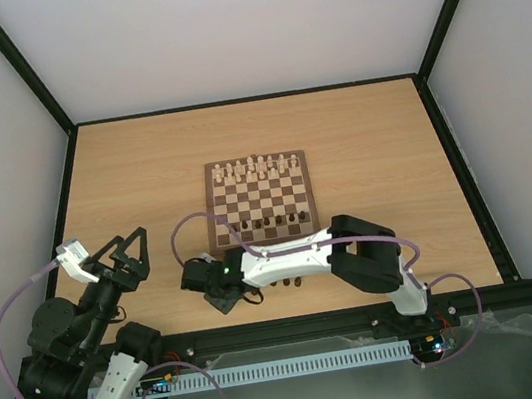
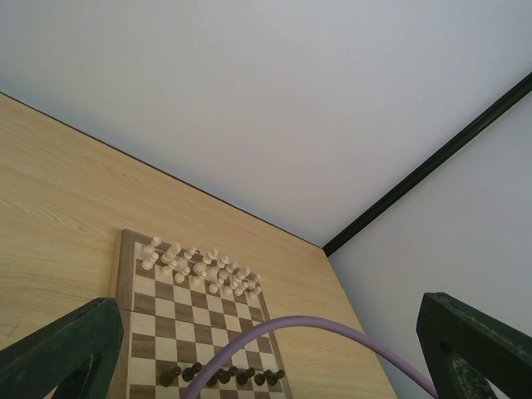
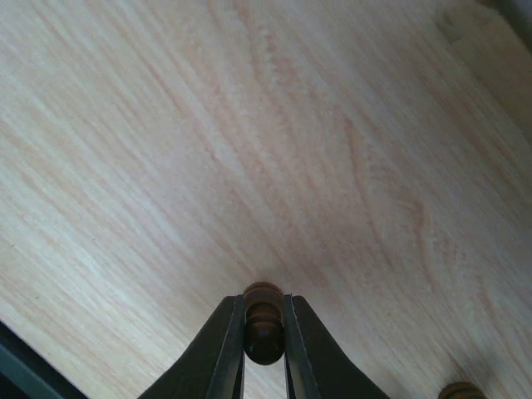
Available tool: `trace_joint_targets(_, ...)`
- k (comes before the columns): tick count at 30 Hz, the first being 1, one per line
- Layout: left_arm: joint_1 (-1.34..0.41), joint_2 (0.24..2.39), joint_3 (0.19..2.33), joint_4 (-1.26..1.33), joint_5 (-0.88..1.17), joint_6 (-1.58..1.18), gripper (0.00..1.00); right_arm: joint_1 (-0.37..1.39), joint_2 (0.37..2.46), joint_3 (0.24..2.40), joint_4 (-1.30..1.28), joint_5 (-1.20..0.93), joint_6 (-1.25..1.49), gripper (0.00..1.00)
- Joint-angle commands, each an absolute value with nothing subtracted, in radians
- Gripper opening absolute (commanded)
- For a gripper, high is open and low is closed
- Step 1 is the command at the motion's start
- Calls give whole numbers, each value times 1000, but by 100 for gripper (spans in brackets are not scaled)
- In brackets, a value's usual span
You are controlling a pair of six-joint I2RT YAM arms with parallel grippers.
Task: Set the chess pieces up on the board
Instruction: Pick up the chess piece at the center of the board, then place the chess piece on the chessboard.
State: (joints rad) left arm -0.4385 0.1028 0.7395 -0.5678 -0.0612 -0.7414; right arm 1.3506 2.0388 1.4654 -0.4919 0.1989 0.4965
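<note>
The board [image 1: 247,206] lies mid-table, with cream pieces [image 1: 256,169] on its far rows and several dark chess pieces [image 1: 270,222] along a near row. My right gripper [image 1: 223,299] is low over the bare table in front of the board's near left corner. In the right wrist view this gripper [image 3: 264,337] is shut on a dark brown chess piece [image 3: 264,320] that stands on the wood. Another dark piece [image 3: 461,391] shows at the bottom right. My left gripper [image 1: 128,250] is raised at the left, open and empty. Its wrist view shows the board [image 2: 166,307].
A few loose dark pieces [image 1: 284,283] lie on the table under the right arm's forearm, near the front edge. A purple cable [image 2: 332,328] arcs across the left wrist view. Black frame posts and white walls enclose the table.
</note>
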Motion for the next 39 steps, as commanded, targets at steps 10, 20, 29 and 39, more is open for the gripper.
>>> trace_joint_targets(10, -442, 88, 731, -552, -59, -743, 99, 1172, 1931, 1620, -604, 255, 422, 13)
trace_joint_targets(20, -442, 94, 718, -536, -53, -743, 99, 1061, 2045, 1783, -645, 232, 380, 13)
trace_joint_targets(29, -442, 95, 714, -537, -55, -741, 100, 1037, 2124, 1793, -634, 209, 368, 13)
trace_joint_targets(39, -442, 95, 710, -537, -54, -741, 100, 1023, 2153, 1773, -612, 193, 370, 13)
